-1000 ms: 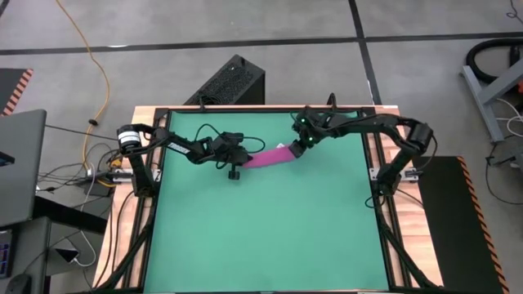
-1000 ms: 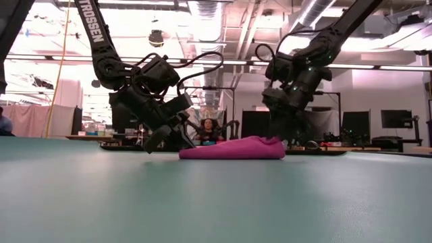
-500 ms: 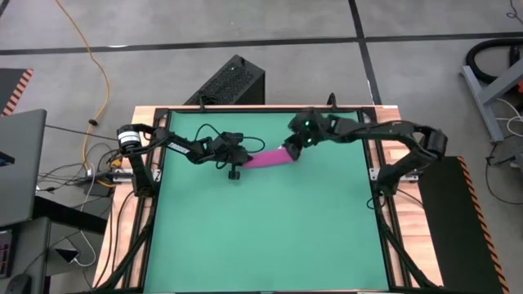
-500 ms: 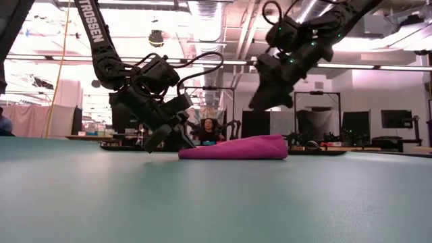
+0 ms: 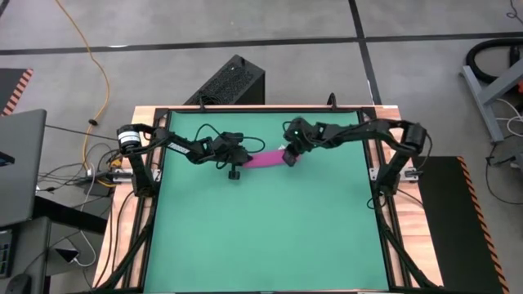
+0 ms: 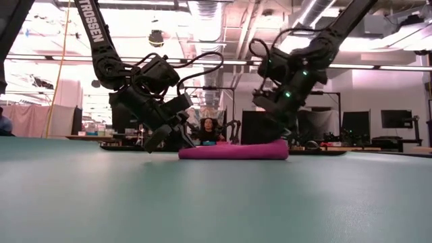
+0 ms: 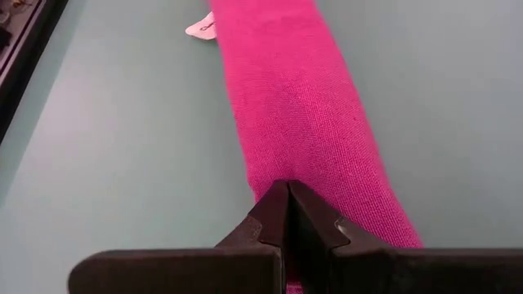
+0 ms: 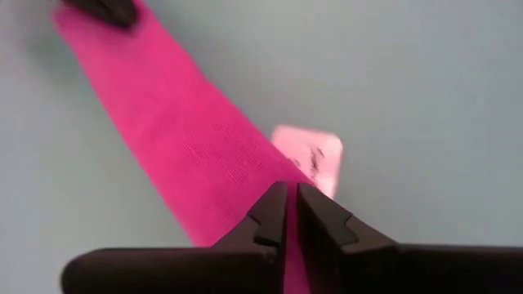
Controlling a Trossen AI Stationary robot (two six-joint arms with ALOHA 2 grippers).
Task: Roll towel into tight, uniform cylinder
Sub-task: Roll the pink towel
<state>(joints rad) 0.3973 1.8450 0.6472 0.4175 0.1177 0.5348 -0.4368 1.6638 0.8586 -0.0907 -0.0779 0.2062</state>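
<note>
The magenta-pink soft cloth cylinder point(image 5: 265, 159) lies rolled at upper centre of the green bench point(image 5: 261, 237). Left tool point(image 7: 288, 214) pinches one end and right tool point(image 8: 288, 214), still part open, moves over the other; only tightening seems left.

Grey concrete floor point(image 5: 245, 24) surrounds the desk point(image 5: 270, 237), crossed by dark seams and a trailing yellow cable point(image 5: 96, 69). A black ventilated box point(image 5: 233, 82) sits behind it. Overhead, bright strip lights point(image 6: 202, 62) and exposed ducts point(image 6: 236, 27); a person point(image 6: 208, 128) sits far back.
</note>
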